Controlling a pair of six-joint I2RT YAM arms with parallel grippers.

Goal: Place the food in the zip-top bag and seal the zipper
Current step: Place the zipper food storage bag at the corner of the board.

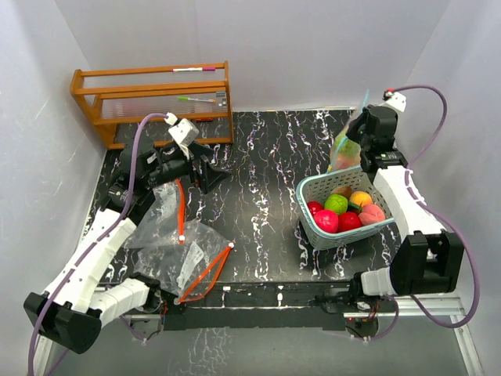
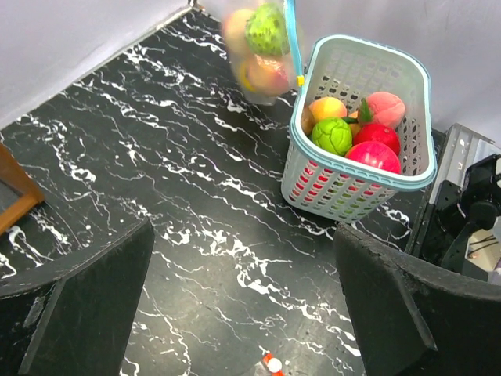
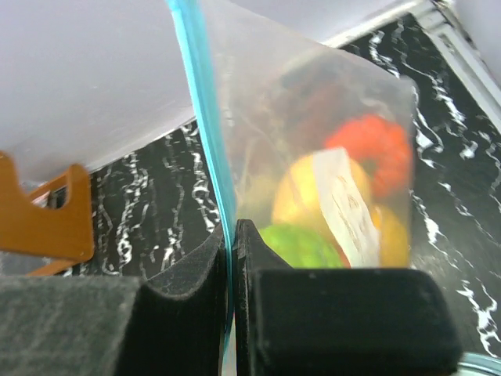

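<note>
My right gripper (image 1: 362, 129) (image 3: 232, 235) is shut on the teal zipper strip (image 3: 205, 125) of a clear zip-top bag (image 1: 344, 153) (image 3: 337, 180). The bag hangs above the far edge of the basket with several pieces of food inside. It also shows in the left wrist view as a hanging zip-top bag (image 2: 262, 43). More food (image 1: 338, 211) (image 2: 344, 137) in red, green, orange and pink lies in the teal basket (image 1: 307, 223) (image 2: 337, 188). My left gripper (image 1: 208, 168) (image 2: 250, 313) is open over the black marbled table, holding nothing.
Two empty clear bags with orange zippers (image 1: 176, 243) lie at the front left, one orange slider (image 2: 270, 364) just below my left fingers. A wooden rack (image 1: 153, 98) stands at the back left. White walls enclose the table.
</note>
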